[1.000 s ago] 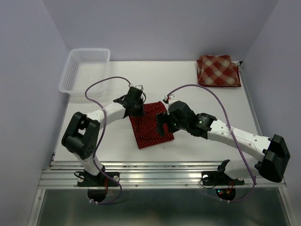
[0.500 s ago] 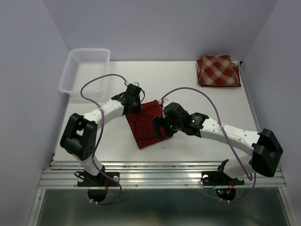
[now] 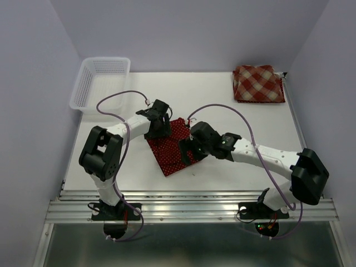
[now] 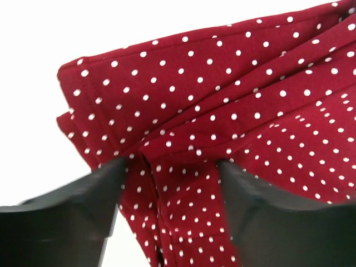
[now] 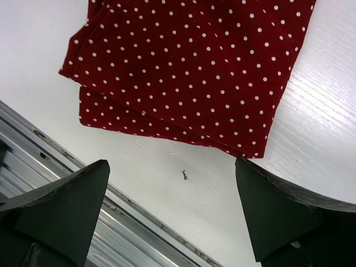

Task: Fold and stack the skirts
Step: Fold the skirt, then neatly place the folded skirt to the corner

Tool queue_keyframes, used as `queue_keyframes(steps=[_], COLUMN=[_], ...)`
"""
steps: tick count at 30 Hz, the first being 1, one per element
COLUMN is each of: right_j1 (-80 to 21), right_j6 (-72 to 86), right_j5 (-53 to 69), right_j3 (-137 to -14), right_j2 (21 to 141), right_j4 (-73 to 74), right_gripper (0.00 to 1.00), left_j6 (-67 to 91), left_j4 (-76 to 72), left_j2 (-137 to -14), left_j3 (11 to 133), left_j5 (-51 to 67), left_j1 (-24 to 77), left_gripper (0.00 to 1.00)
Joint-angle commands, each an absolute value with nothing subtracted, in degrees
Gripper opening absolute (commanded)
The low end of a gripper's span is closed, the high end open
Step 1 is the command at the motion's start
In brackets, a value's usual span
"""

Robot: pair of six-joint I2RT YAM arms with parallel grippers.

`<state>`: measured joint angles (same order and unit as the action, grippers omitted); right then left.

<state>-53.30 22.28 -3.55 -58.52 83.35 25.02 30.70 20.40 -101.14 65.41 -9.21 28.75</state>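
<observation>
A dark red cloth skirt with tiny white polka dots [image 3: 169,151] lies folded flat on the white bench [image 3: 239,125], directly under both sets of jaws. In the left wrist view the skirt [image 4: 222,94] fills most of the picture. The left jaws are parted, and their two black fingers [image 4: 72,222] stand on either side of a raised crease of the cloth near its stacked corner. The fabric sits in the gap between them, and they are not pinched onto it. Several hemmed layers show at that corner, one edge over another.

The right jaws stand wide apart and hold nothing. Their black fingers [image 5: 55,217] hang above bare bench just beside the near edge of the skirt [image 5: 189,72], with a small dark speck [image 5: 184,175] on the bench between them. An aluminium rail [image 5: 83,183] runs along the bench edge on the near side of these jaws.

Well apart from both jaws, a red-and-tan plaid check skirt [image 3: 258,83] lies folded in the far corner beyond the right jaws. A white plastic mesh basket [image 3: 83,83] sits in the far corner beyond the left jaws.
</observation>
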Motion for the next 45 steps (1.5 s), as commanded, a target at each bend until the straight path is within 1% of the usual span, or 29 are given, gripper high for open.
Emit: queue_keyframes(steps=[1,6,8,13,17,18,19,21,22,23,25,26,28,31,33,36,39,42,45], right_j1=[-53.7,-53.7,-53.7,-53.18,-48.79,-47.74,-46.59,-43.25,-42.63,-42.63,-42.63,-42.63,-42.63,-42.63,-42.63,-42.63,-42.63,-42.63,-42.1], right_j6=[21.88,24.52,24.44,22.5,17.5,16.79,15.66,13.2,10.75,9.24,6.52,6.16,5.89,4.75,3.61,-1.65,-4.3,-3.7,-0.36], right_j5=[-2.64,-5.45,-5.19,-6.67,-4.05,-1.95,-0.63,7.59,9.04,10.18,10.28,9.59,9.32,11.5,13.35,14.6,15.03,14.68,13.71], right_j3=[-62.05,-61.44,-60.56,-61.87,-66.96,-68.71,-69.43,-71.09,-71.8,-72.76,-76.35,-77.86,-80.67,-90.57,-95.6,-103.76,-110.36,-111.97,-110.57], right_j2=[83.23,83.67,84.37,88.24,90.52,90.79,90.88,91.58,93.06,93.95,97.45,98.86,101.85,109.14,115.73,123.19,127.78,131.39,132.8], right_j4=[19.26,15.39,12.67,11.43,11.6,11.51,11.43,11.43,11.6,12.21,14.75,15.37,15.82,16.43,17.92,21.52,26.44,28.39,28.21], right_gripper=[1.0,1.0,1.0,1.0,1.0,1.0,1.0,1.0,1.0,1.0,1.0,1.0,1.0,1.0,1.0,1.0,1.0,1.0,1.0], left_j6=[31.37,32.96,33.05,35.5,38.49,39.45,43.03,46.22,50.06,51.05,52.9,54.22,55.98,57.48,57.4,56.78,56.43,56.34,55.99], left_j4=[24.78,25.75,24.97,25.66,26.89,27.42,27.77,27.95,28.38,28.04,28.82,29.26,29.97,27.17,26.11,26.63,26.81,26.63,26.37], left_j2=[-94.75,-92.03,-92.46,-92.9,-85.98,-81.52,-79.13,-71.42,-69.11,-64.47,-60.05,-56.2,-52.4,-43.28,-40.44,-37.28,-37.09,-38.4,-39.9], left_j3=[70.39,71.9,70.76,68.39,63.47,61.8,57.35,52.14,47.16,44.67,38.88,37.19,33.16,28.13,26.64,26.28,26.54,26.81,26.98], left_j5=[-11.77,-12.22,-11.08,-13.27,-15.55,-16.17,-17.13,-17.58,-17.14,-16.44,-16.26,-15.65,-14.42,-9.07,-8.09,-7.73,-8.0,-7.91,-8.0], left_j1=[28.39,28.39,28.39,28.04,25.85,25.58,25.32,25.14,25.14,25.05,25.14,25.05,25.14,25.14,25.14,25.14,25.14,25.14,25.14], left_gripper=[0.98,0.99,0.99,0.99,0.99,0.99,0.99,0.99,0.99,0.99,0.99,0.99,0.99,0.99,0.99,0.99,0.99,0.99,0.99])
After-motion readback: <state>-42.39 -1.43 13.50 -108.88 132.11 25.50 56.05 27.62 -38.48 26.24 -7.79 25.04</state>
